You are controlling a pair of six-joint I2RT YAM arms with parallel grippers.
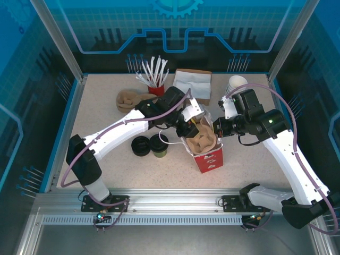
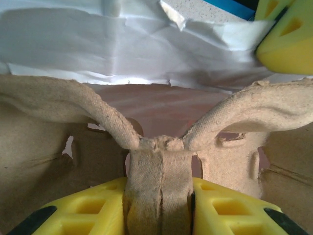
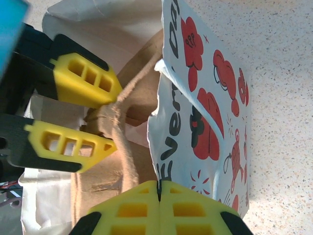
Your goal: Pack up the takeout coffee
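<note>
Takeout coffee point(image 1: 159, 146) stands near bag point(image 3: 205, 127) printed "Even"

Olive-green cup point(image 1: 159, 147), red-printed white bag point(image 3: 215, 98), tan tray point(image 2: 159, 186)

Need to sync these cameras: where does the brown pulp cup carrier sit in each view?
Top external: cup carrier at centre, in the paper bag's mouth.
Left wrist: lower half, middle ridge pinched by the left gripper.
Right wrist: left of centre, beside the bag's printed wall.
Shared landmark: the paper bag.
</note>
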